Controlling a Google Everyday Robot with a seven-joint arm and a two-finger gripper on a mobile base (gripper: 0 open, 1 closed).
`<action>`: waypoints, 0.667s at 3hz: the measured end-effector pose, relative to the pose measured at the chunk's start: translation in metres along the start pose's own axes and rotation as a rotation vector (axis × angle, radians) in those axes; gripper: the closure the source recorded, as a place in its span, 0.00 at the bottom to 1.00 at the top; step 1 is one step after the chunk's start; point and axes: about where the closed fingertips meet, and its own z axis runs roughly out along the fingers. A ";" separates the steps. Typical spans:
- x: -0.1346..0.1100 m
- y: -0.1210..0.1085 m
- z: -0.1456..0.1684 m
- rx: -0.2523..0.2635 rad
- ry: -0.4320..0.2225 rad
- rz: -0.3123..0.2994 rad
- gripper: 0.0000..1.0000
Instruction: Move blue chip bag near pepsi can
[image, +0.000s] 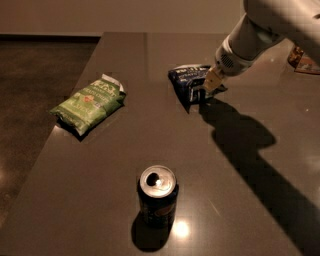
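far left of frame: dark floor (30, 70), beyond the table edge. table (90, 210) dark and glossy, running from upper centre down to the bottom edge.

left, mid-height: green bag (88, 103), flat, lying at an angle close to the table's left edge. not the target. well apart from the rest.

lower centre: can (157, 196), upright, silver top and tab showing, nothing touching it.

upper centre, just right of the midline: blue bag (189, 83), crumpled, on the table. well apart from the can, which sits lower in frame and a little left. move not yet done.

just right of the bag: gripper (212, 83), at the bag's right edge, touching or overlapping it from this angle. cannot tell whether it is apart, together or clamped on the foil. arm (260, 30) enters from the upper right corner. its shadow runs long toward the lower right.

right edge, upper: part of some coloured thing (303, 59), cut off by the frame, not identifiable.

judgement: the step looks like the grasp, or the very start of the carry.

what could go wrong:
- hold looks to be on one edge of slick, wrinkled foil. the bag could slip out or swing once raised.
- if dragged rather than lifted, the bag could pivot and slide free.
- on the way down-frame, a dangling bag or the arm could clip the upright can. it would tip and roll easily.
- letting go too early leaves the bag short of the can.
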 end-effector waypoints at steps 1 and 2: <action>0.008 0.019 -0.022 -0.015 -0.028 -0.024 0.87; 0.032 0.046 -0.049 -0.049 -0.039 -0.041 1.00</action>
